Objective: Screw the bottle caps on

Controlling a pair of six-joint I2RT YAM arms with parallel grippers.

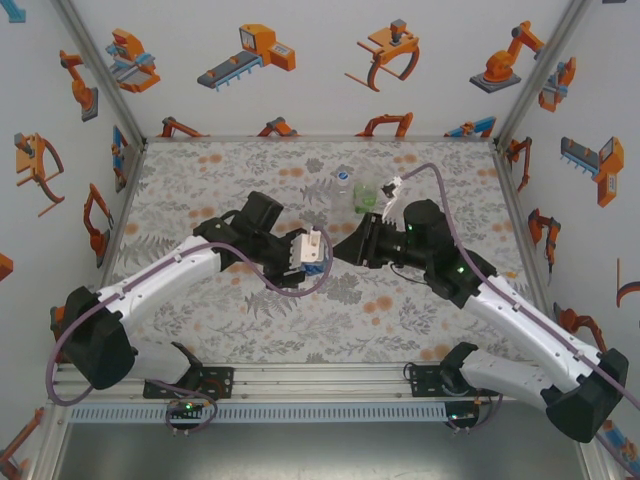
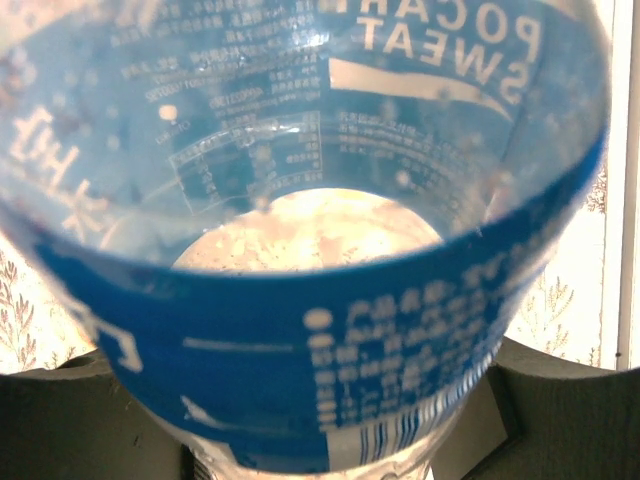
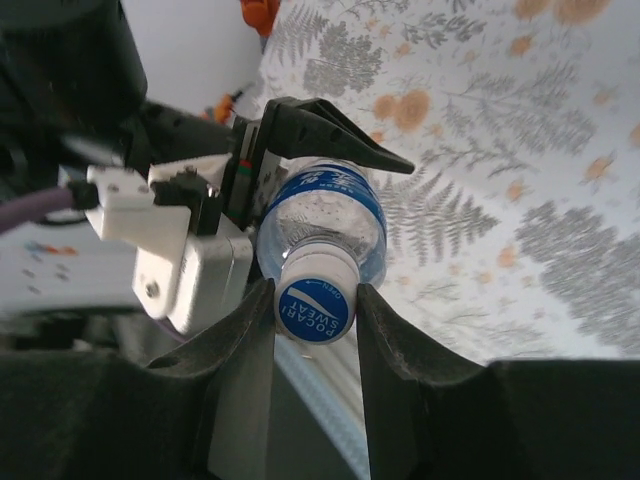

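Two spare bottles stand near the far edge of the grey, fern-and-flower patterned tabletop (image 1: pixel 250 320): a plain clear plastic bottle (image 1: pixel 343 180) and, just beside it, a green-tinted plastic bottle (image 1: pixel 365 196). Both sit beyond the grippers and well apart from them, with the right arm's purple cable (image 1: pixel 440 200) looping close by the green one. The clear one carries a blue-and-white cap; whether the green one does is too small to tell. White walls printed with orange robot-arm cartoons (image 1: pixel 250 50) close in the table on three sides. That makes three bottles in all and two caps that can be made out. The third, a clear plastic bottle with a blue label (image 3: pixel 325 212), is held off the table at mid-table, tilted between the two arms, cap end higher. The left gripper (image 1: pixel 312 255) is clamped around its labelled body, which crowds the left wrist view (image 2: pixel 400 350). The right gripper (image 3: pixel 315 300) pinches the small round white screw cap with a blue printed top (image 3: pixel 313 310), one finger on each side, the cap sitting at the bottle's mouth. Both arms reach inward from the near corners, elbows bent outward, wrists turned so the grippers face each other nearly nose to nose.
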